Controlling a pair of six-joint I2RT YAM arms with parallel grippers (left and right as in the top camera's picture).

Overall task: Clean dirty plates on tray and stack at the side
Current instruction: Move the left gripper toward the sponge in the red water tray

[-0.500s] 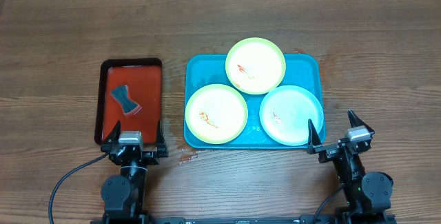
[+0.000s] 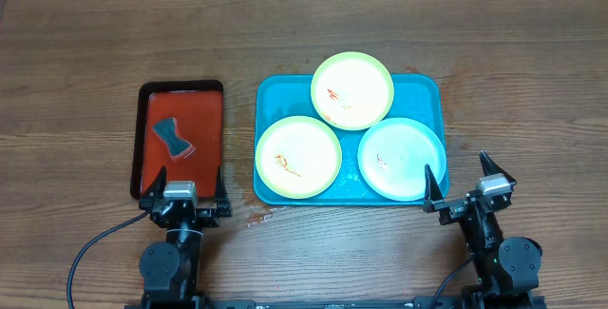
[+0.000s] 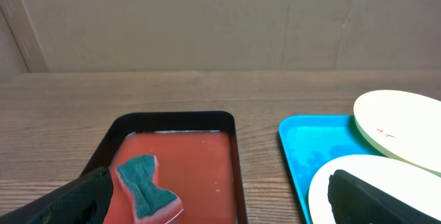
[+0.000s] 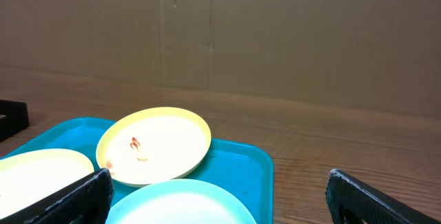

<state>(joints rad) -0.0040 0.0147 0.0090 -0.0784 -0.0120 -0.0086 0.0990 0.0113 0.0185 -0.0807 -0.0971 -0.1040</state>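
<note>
The bright blue tray (image 2: 269, 95) holds three dirty plates. One yellow-green plate (image 2: 352, 89) lies at the back, a second yellow-green plate (image 2: 298, 158) at the front left, and a light blue plate (image 2: 402, 158) at the front right. Each has small orange-red smears. My left gripper (image 2: 183, 195) is open and empty at the near end of the red tray. My right gripper (image 2: 463, 183) is open and empty by the blue tray's front right corner. The right wrist view shows the back plate (image 4: 154, 143) and the light blue plate (image 4: 180, 203).
A smaller red tray (image 2: 203, 128) with a black edge sits left of the blue tray and holds a green-topped sponge (image 2: 172, 138), which also shows in the left wrist view (image 3: 147, 189). A wet patch (image 2: 255, 218) lies on the wood near the blue tray's front left corner.
</note>
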